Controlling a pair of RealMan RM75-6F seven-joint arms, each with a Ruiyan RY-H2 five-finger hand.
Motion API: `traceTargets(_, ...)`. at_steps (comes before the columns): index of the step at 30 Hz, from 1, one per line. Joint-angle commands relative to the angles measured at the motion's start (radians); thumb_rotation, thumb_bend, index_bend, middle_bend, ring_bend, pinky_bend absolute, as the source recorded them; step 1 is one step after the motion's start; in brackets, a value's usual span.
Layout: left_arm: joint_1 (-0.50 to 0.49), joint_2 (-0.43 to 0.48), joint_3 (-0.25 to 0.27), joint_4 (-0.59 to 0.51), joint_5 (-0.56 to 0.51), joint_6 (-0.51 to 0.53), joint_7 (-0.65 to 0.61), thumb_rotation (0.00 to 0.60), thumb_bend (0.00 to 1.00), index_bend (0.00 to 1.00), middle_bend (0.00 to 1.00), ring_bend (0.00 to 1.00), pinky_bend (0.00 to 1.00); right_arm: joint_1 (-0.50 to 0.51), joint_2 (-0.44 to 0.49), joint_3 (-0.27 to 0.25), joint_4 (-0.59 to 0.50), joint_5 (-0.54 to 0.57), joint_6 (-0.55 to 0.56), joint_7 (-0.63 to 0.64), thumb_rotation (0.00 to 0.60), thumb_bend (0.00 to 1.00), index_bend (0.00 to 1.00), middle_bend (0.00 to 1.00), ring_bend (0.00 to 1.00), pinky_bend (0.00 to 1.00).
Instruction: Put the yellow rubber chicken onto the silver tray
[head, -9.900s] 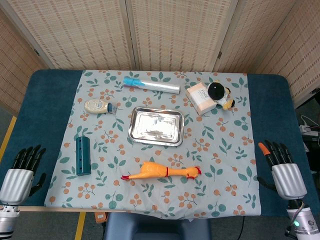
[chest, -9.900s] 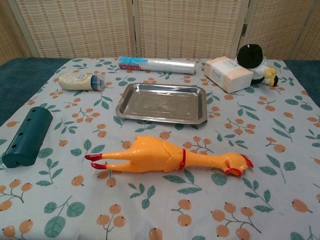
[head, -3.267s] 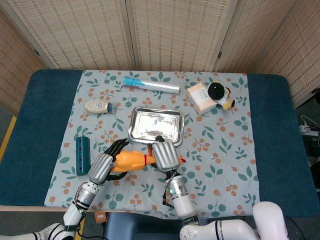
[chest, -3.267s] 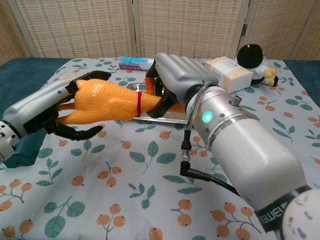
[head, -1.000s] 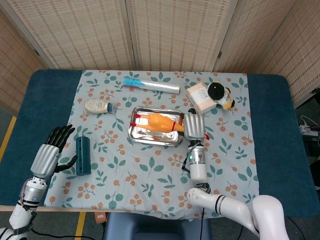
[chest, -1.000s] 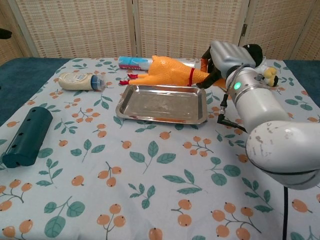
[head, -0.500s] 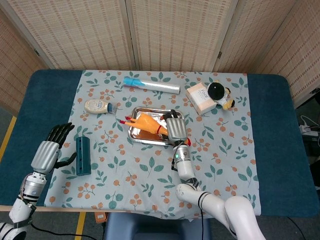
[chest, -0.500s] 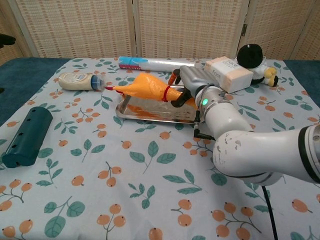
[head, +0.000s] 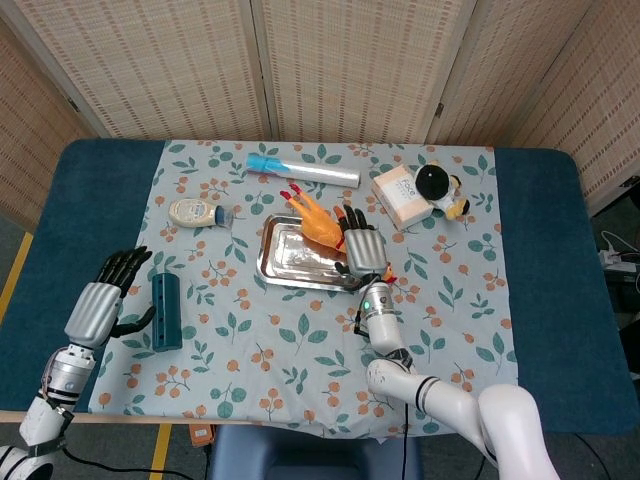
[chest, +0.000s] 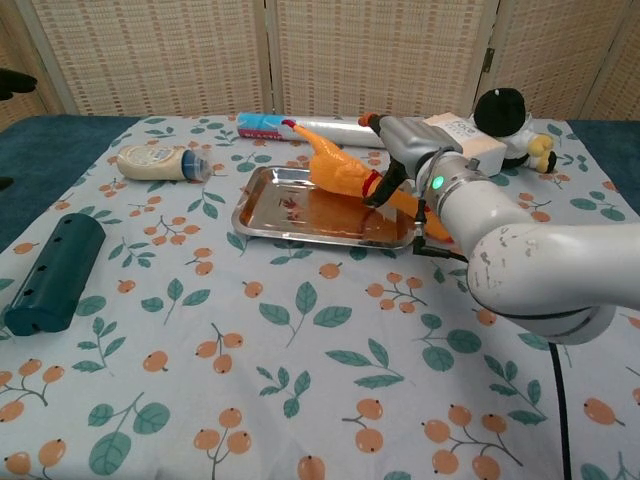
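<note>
The yellow rubber chicken (head: 316, 222) slants over the silver tray (head: 290, 266), red feet raised toward the far edge. Its head lies at the tray's near right corner. In the chest view the chicken (chest: 338, 168) casts an orange reflection in the tray (chest: 268, 208). My right hand (head: 362, 252) grips the neck by the red collar, and dark fingers wrap it in the chest view (chest: 403, 150). My left hand (head: 96, 308) hovers by the table's left edge with its fingers apart, holding nothing.
A dark green cylinder (head: 166, 311) lies just right of my left hand. Beyond the tray lie a mayonnaise bottle (head: 196, 212) and a foil roll (head: 305, 172). A soap box (head: 401, 197) and a penguin plush (head: 438, 185) sit far right of it.
The chicken has swung round: its feet went from pointing left to pointing away and up, and its head came down at the tray's right corner. My right hand shifted right with it.
</note>
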Motion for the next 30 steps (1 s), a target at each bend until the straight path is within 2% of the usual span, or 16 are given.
traceTargets(1, 0.011, 0.009, 0.007, -0.013, 0.011, 0.018, 0.003, 0.6, 0.35, 0.0, 0.0, 0.0, 0.01, -0.076, 0.11, -0.035, -0.192, -0.014, 0.027, -0.003, 0.6, 0.13, 0.0, 0.0, 0.0, 0.27)
traceTargets(6, 0.049, 0.044, 0.036, -0.044, 0.044, 0.073, 0.008, 0.6, 0.35, 0.0, 0.0, 0.0, 0.01, -0.217, 0.309, -0.126, -0.534, -0.143, 0.133, 0.049, 0.6, 0.13, 0.0, 0.0, 0.0, 0.24)
traceTargets(8, 0.075, 0.069, 0.055, -0.058, 0.054, 0.094, 0.014, 0.6, 0.35, 0.0, 0.0, 0.0, 0.01, -0.288, 0.41, -0.183, -0.68, -0.224, 0.196, 0.067, 0.6, 0.13, 0.0, 0.0, 0.0, 0.22)
traceTargets(10, 0.105, 0.097, 0.078, -0.072, 0.059, 0.115, 0.016, 0.6, 0.36, 0.0, 0.0, 0.0, 0.01, -0.364, 0.516, -0.256, -0.806, -0.319, 0.269, 0.077, 0.6, 0.13, 0.0, 0.0, 0.0, 0.18)
traceTargets(13, 0.157, 0.138, 0.117, -0.098, 0.04, 0.126, 0.051, 0.6, 0.36, 0.0, 0.0, 0.0, 0.01, -0.481, 0.654, -0.384, -0.92, -0.473, 0.395, 0.067, 0.6, 0.13, 0.0, 0.0, 0.0, 0.11)
traceTargets(16, 0.213, 0.15, 0.136, -0.12, 0.006, 0.159, 0.164, 0.6, 0.36, 0.0, 0.0, 0.0, 0.01, -0.594, 0.746, -0.507, -0.941, -0.612, 0.526, 0.044, 0.6, 0.13, 0.0, 0.0, 0.0, 0.03)
traceTargets(20, 0.276, 0.112, 0.122, -0.11, -0.02, 0.247, 0.284, 0.6, 0.36, 0.0, 0.0, 0.0, 0.01, -0.729, 0.818, -0.615, -0.918, -0.703, 0.668, 0.05, 0.6, 0.13, 0.0, 0.0, 0.0, 0.0)
traceTargets(24, 0.295, 0.095, 0.099, -0.103, 0.008, 0.315, 0.317, 0.6, 0.36, 0.0, 0.0, 0.0, 0.01, -0.84, 0.816, -0.634, -0.816, -0.713, 0.804, 0.155, 0.6, 0.13, 0.0, 0.0, 0.0, 0.0)
traceTargets(30, 0.301, 0.098, 0.11, -0.115, 0.012, 0.282, 0.341, 0.6, 0.38, 0.0, 0.0, 0.0, 0.01, -0.879, 0.869, -0.62, -0.79, -0.717, 0.833, 0.269, 0.6, 0.13, 0.0, 0.0, 0.0, 0.0)
